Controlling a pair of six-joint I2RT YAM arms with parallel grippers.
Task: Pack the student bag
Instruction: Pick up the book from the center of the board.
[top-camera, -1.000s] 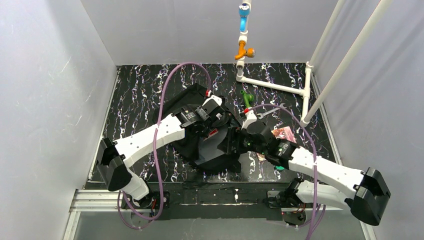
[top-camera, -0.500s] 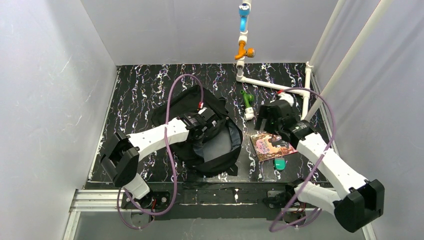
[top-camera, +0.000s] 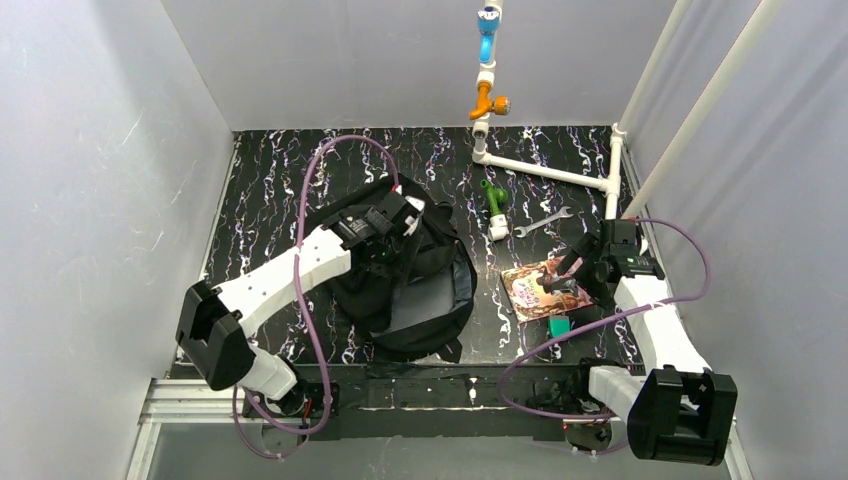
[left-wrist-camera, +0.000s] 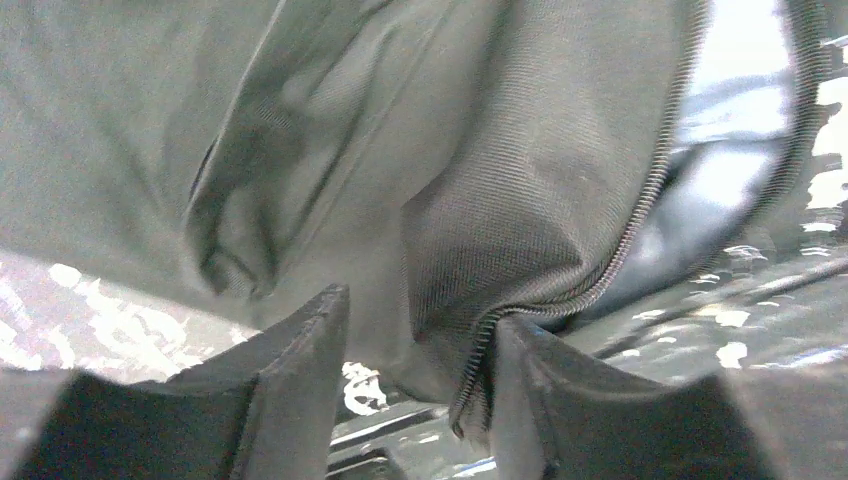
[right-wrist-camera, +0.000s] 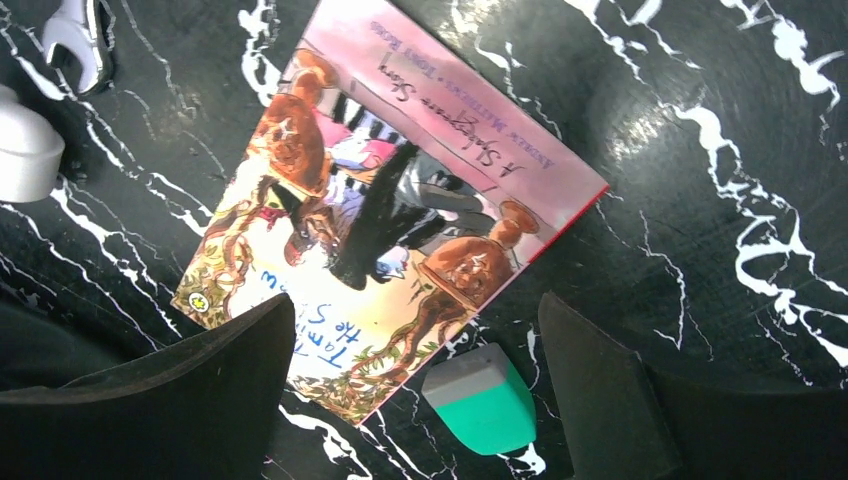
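The student bag (top-camera: 415, 280) lies flat in the middle of the table, its main compartment gaping toward the near edge. My left gripper (top-camera: 395, 235) hovers over its upper part. In the left wrist view the bag's (left-wrist-camera: 480, 170) zipper edge (left-wrist-camera: 640, 220) hangs between the parted fingers, resting against the right one only; the left gripper (left-wrist-camera: 415, 320) is open. My right gripper (top-camera: 572, 285) stands open above a picture book (top-camera: 530, 288) and a green eraser (top-camera: 559, 326). Between the fingers of the right gripper (right-wrist-camera: 418, 300) show the book (right-wrist-camera: 400, 200) and the eraser (right-wrist-camera: 480, 400), untouched.
A wrench (top-camera: 543, 222) and a green-and-white pipe piece (top-camera: 494, 208) lie behind the book. A white pipe frame (top-camera: 560, 175) with an orange valve (top-camera: 488, 100) stands at the back right. Grey walls enclose the table on three sides.
The right arm swung from the bag's edge out to the right and now hangs over the book. The left gripper moved back-left over the bag and its jaws have parted.
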